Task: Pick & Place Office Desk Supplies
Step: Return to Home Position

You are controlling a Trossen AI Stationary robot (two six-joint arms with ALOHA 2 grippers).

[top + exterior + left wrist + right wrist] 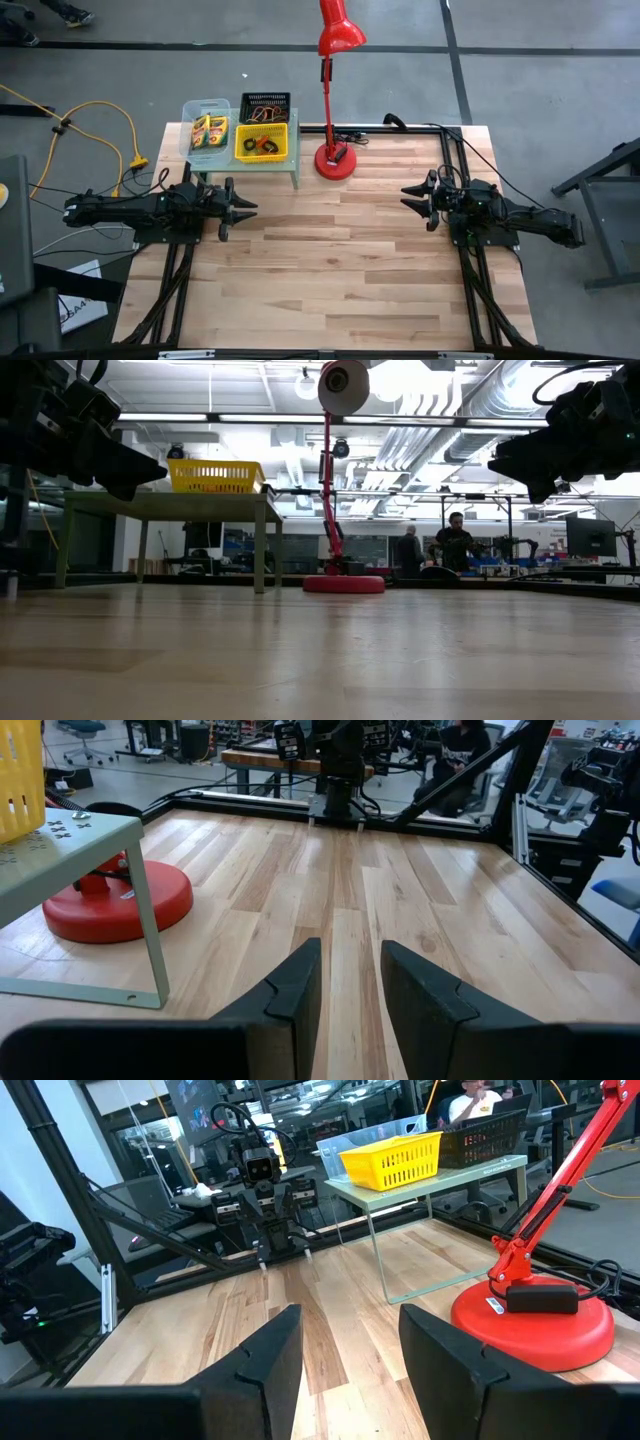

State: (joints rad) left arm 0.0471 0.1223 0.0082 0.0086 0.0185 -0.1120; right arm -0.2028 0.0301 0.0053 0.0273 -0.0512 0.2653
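I'm hovering L tool [243, 208] & R tool [407, 198], both spread, empty, over bench [340, 270] sides; yellow bin [262, 126] sitting on rack [293, 140].

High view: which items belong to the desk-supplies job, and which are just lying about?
Job: clear bin holding crayon boxes; black mesh bin; yellow bin holding coloured loops; left gripper and right gripper, open and empty at the table's sides.
Not job: light-green rack under the bins; red desk lamp; yellow cable on the floor.
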